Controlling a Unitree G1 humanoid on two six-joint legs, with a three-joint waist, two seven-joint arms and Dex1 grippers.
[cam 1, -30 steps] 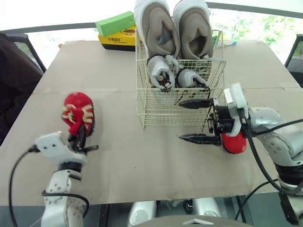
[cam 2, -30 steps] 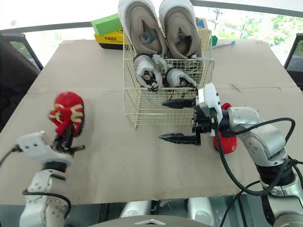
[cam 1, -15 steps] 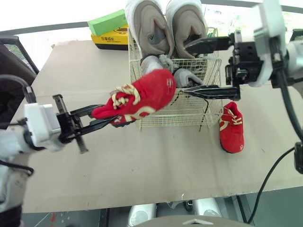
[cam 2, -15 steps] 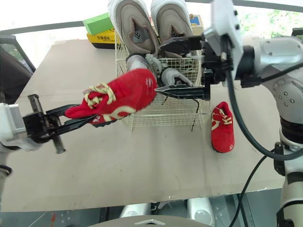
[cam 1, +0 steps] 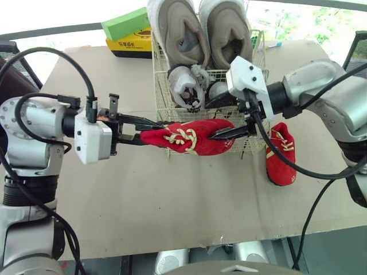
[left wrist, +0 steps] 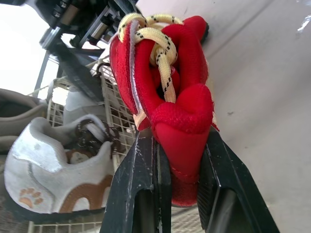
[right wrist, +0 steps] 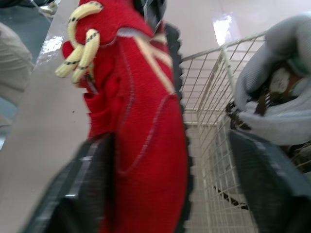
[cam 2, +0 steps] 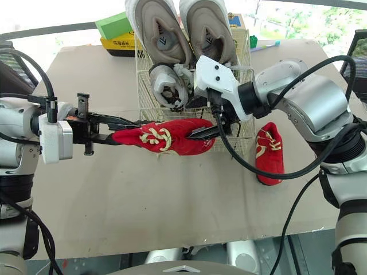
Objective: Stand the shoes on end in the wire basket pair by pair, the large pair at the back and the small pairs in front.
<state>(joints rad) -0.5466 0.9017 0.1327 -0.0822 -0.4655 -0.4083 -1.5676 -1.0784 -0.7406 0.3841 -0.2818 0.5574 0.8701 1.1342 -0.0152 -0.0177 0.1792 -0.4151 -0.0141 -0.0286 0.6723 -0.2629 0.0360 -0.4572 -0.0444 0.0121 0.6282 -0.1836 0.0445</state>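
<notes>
Shoe in hand: the small red shoe [cam 1: 189,137] hangs level just in front of the wire basket [cam 1: 160,86], its heel clamped in my left gripper [cam 1: 150,130].
Other tool: my right gripper [cam 1: 211,120] is spread wide about the toe, not closed.
Handling: light, with a soft cloth upper that will likely sag; I judge the sole and heel the firmest hold.
Mate: the second red shoe [cam 1: 280,160] lies on the table [cam 1: 172,200] beside the basket.

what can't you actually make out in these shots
- Basket floor and lower front: in the eye views, covered by the held red shoe and the right gripper.
- Second small grey shoe: mostly behind that gripper's body.
- Large pair, lower ends: behind the small grey shoe and its mate.
- Yellow box print: too small.
- Right wrist view: blurred, unclear whether the fingers press the shoe.
</notes>
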